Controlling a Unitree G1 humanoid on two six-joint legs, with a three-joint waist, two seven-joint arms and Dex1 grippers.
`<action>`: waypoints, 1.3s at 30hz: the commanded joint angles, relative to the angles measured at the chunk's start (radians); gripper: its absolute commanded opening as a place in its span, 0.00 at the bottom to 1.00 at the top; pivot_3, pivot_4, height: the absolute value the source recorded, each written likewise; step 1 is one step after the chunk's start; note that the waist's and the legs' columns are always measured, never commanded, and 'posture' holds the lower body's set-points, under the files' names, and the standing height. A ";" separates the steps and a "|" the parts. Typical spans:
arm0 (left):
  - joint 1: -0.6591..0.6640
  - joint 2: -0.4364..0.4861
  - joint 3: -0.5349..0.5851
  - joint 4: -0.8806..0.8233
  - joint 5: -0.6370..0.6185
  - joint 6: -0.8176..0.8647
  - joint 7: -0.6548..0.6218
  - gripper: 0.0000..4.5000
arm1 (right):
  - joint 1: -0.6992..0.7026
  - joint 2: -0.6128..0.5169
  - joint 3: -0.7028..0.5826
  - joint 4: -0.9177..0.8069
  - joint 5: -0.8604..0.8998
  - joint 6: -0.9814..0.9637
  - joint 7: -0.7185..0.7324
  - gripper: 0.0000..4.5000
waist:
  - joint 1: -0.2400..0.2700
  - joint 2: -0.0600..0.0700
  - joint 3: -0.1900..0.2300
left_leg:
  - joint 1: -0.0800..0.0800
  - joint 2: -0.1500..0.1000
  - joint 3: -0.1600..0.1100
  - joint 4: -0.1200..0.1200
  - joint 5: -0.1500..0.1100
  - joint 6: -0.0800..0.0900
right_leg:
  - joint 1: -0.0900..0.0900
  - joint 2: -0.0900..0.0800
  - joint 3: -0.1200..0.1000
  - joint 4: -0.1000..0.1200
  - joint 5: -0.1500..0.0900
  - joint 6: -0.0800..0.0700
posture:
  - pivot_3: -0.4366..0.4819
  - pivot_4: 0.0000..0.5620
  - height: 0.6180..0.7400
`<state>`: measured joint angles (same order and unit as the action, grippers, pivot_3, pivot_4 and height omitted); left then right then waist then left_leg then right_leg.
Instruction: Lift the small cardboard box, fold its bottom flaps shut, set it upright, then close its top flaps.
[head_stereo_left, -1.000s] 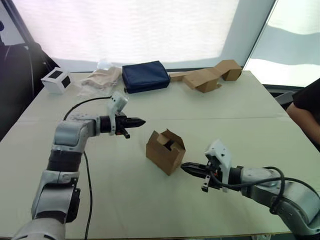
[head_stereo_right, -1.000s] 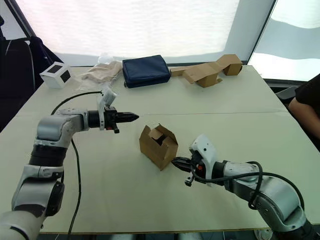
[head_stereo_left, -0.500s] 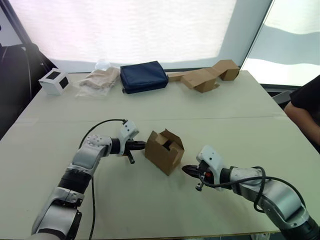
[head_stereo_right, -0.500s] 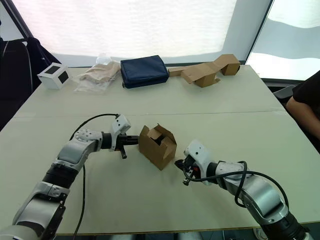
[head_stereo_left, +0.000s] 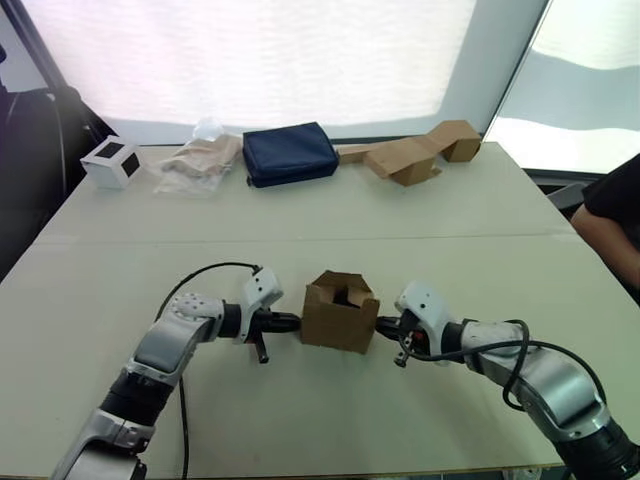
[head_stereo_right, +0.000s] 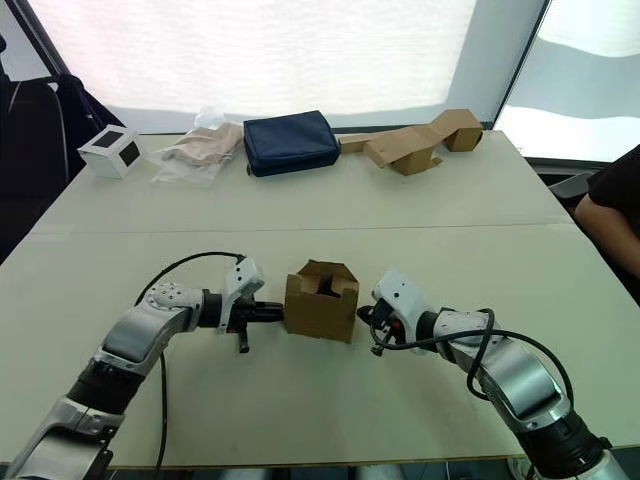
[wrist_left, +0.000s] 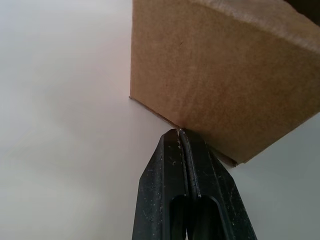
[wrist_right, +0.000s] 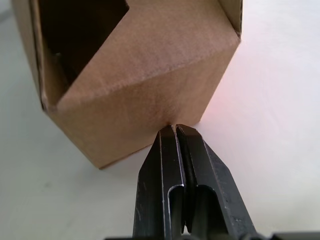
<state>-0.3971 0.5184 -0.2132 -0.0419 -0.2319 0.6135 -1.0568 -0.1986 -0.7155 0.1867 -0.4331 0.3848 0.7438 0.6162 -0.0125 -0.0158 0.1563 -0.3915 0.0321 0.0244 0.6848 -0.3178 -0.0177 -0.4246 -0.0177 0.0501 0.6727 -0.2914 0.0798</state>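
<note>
Small cardboard box (head_stereo_left: 340, 313) on the table (head_stereo_left: 420, 215), mid-front, pressed between left gripper (head_stereo_left: 293, 321) and right gripper (head_stereo_left: 384, 323); both grippers' fingers closed together, tips touching opposite box walls.

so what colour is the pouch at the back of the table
Dark navy blue pouch, plain with no pattern; clearest in the right eye view.

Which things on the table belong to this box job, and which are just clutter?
Job: small cardboard box, pressed between left gripper and right gripper, both shut.

Clutter: white cube, plastic bag, navy pouch, flattened cardboard.
</note>
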 joint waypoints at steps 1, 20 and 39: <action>0.020 -0.003 -0.010 -0.059 -0.029 0.027 0.013 0.00 | -0.021 0.018 -0.010 -0.003 -0.019 -0.036 0.014 0.00 | 0.000 0.000 0.000 | 0.000 0.000 0.000 0.000 0.000 0.000 | 0.000 0.000 0.000 0.000 0.000 0.000 | 0.48 0.27 1.00; 0.007 -0.010 -0.007 -0.031 -0.018 -0.020 0.081 0.00 | -0.017 0.034 -0.009 -0.007 -0.042 -0.031 0.055 0.00 | -0.001 0.000 0.000 | 0.000 0.000 0.000 0.000 0.000 0.000 | 0.000 0.000 0.000 0.001 0.000 0.000 | 0.48 0.27 1.00; -0.122 0.128 0.072 0.060 -0.065 -0.031 -0.044 0.00 | -0.036 -0.044 -0.215 -0.013 0.088 0.038 0.162 0.00 | -0.001 0.000 0.000 | 0.000 0.000 0.000 0.000 0.000 0.000 | 0.000 0.001 0.000 0.000 0.000 0.000 | 0.48 0.27 1.00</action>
<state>-0.4803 0.6187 -0.1786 0.0373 -0.2642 0.5780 -1.0572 -0.2181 -0.7379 0.0326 -0.4103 0.4344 0.7764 0.7559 -0.0136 -0.0159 0.1564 -0.3912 0.0320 0.0244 0.6847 -0.3179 -0.0176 -0.4246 -0.0171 0.0499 0.6731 -0.2914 0.0798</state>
